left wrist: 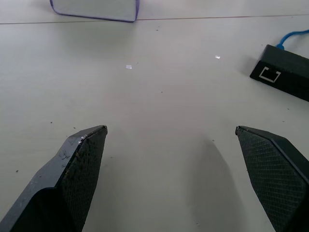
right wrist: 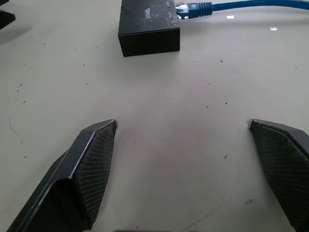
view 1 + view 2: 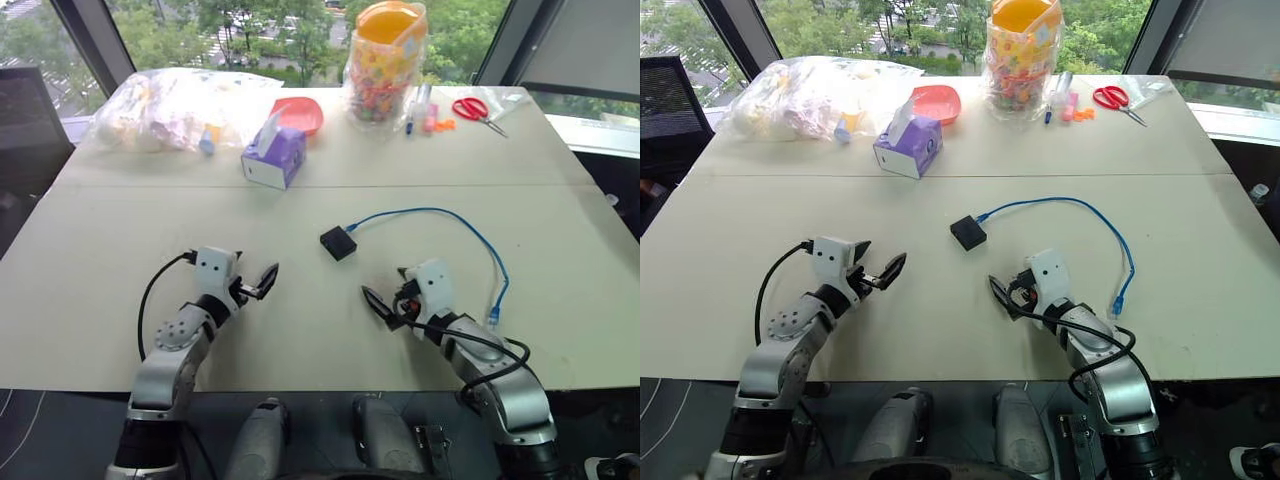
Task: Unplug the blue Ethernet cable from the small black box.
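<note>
- Head views: one small black box lies near the middle of the pale table, and one blue Ethernet cable is plugged into its far right corner. The cable arcs away to the right and comes back toward the near edge, its free clear plug lying just beside the right arm.
- Two grippers rest low over the table's near part. The left gripper sits to the near left of the box, its two fingers spread and holding nothing. The right gripper sits just nearer than the box, fingers likewise spread and empty. Bare table lies between each gripper and the box.
- Along the far edge, well apart from the box: one purple tissue box, one red bowl behind it, one clear plastic bag of mixed items on the left, one tall bag of colourful pieces with an orange lid, a few markers, and one pair of red scissors.
- Left wrist view: two black fingertips stand wide apart with bare table between them. The black box is off to one side ahead, a white square outline on its near side, the blue cable leaving its far end. The tissue box's lower edge is farther off.
- Right wrist view: two fingertips are spread wide over empty table. The box lies straight ahead, apart from them, with the blue plug seated in its port.
</note>
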